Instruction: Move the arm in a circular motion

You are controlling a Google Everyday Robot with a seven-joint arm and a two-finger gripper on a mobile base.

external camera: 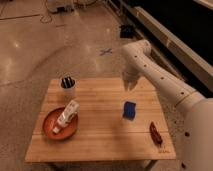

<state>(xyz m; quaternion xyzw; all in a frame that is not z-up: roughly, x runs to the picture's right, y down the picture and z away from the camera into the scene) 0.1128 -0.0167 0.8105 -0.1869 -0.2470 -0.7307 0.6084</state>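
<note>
Camera view
Containers: a round reddish-orange shallow bowl [49, 131] sits at the table's front left, and a white plastic bottle [66, 117] lies tilted in it. A small white cup [69, 92] near the back left corner holds dark upright sticks [67, 81]; I cannot tell what they are.
Table: a pale wooden plank table [100, 142], smooth with visible grain.
Loose items: a small blue blocky object [129, 109] lies right of centre. A slim dark-red item [155, 133] lies near the front right corner, well apart from it.
My arm: the large white robot arm [165, 82] has thick smooth tubes, rounded joints and small dark dots. It rises from the lower right, bends above the table's back right edge and turns down.
My gripper: the gripper [130, 83] hangs over the table's back right part, above and apart from the blue object. I cannot tell whether it is clenched or released.
Floor: glossy speckled concrete floor [45, 55] with a blue tape cross [105, 51].
Writing: I cannot read anything on the bottle.
</note>
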